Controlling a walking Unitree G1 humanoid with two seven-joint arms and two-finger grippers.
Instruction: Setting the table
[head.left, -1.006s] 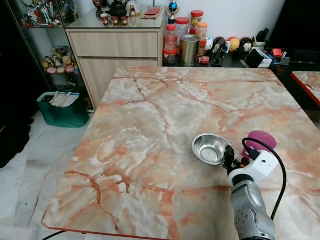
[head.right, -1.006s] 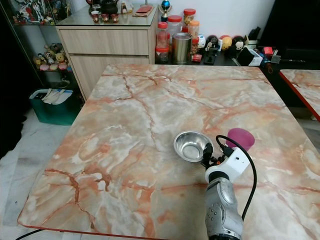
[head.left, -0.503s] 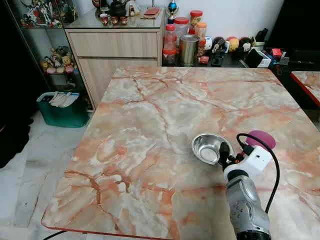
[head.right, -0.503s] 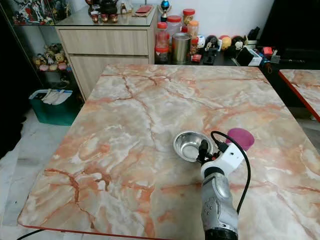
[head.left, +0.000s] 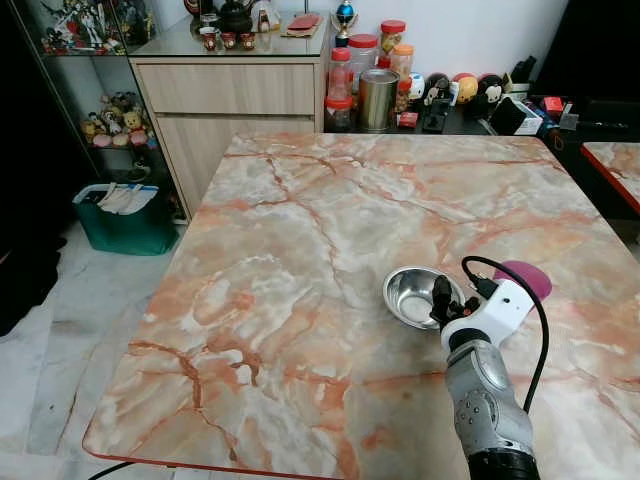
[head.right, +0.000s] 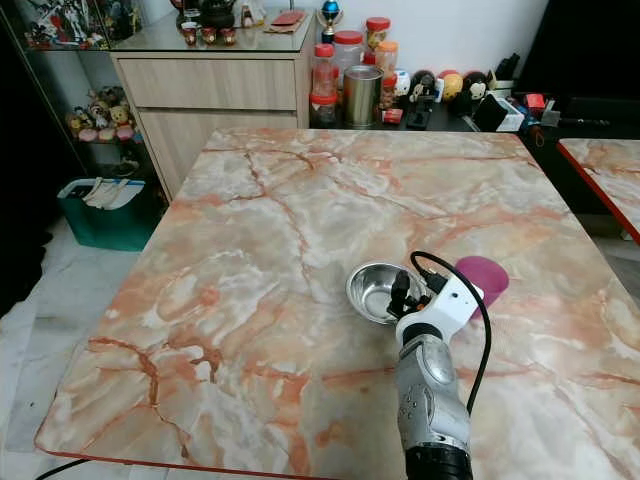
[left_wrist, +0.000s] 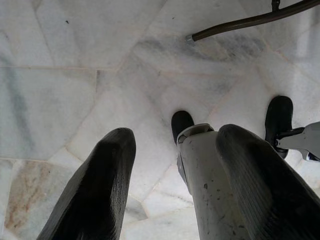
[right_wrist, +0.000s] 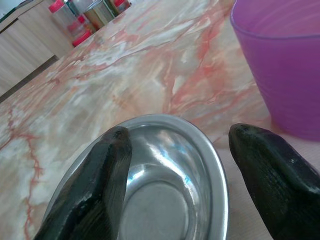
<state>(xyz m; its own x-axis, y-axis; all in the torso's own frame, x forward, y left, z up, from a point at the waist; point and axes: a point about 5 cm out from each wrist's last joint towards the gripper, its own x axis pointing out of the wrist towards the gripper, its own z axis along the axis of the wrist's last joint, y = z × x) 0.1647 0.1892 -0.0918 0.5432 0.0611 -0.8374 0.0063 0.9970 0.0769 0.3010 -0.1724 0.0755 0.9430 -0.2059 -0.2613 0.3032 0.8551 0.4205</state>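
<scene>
Two spread right-gripper (right_wrist: 175, 185) jaws over the steel bowl (head.left: 418, 296) beside a purple cup (head.left: 524, 278); no legible writing.

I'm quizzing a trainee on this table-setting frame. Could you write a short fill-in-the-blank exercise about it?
1. The right gripper hovers over the rim of the steel ____.
2. The cup beside the bowl is ____ in colour.
3. The right gripper's fingers stand ____.
4. The left gripper points down at the ____.

Missing words: bowl; purple; open; floor

The right gripper (right_wrist: 175, 185) spreads its black fingers (right_wrist: 100, 185) over a steel bowl (right_wrist: 165, 185) on the marble table (right_wrist: 125, 65), a purple cup (right_wrist: 285, 65) just beside.
</scene>
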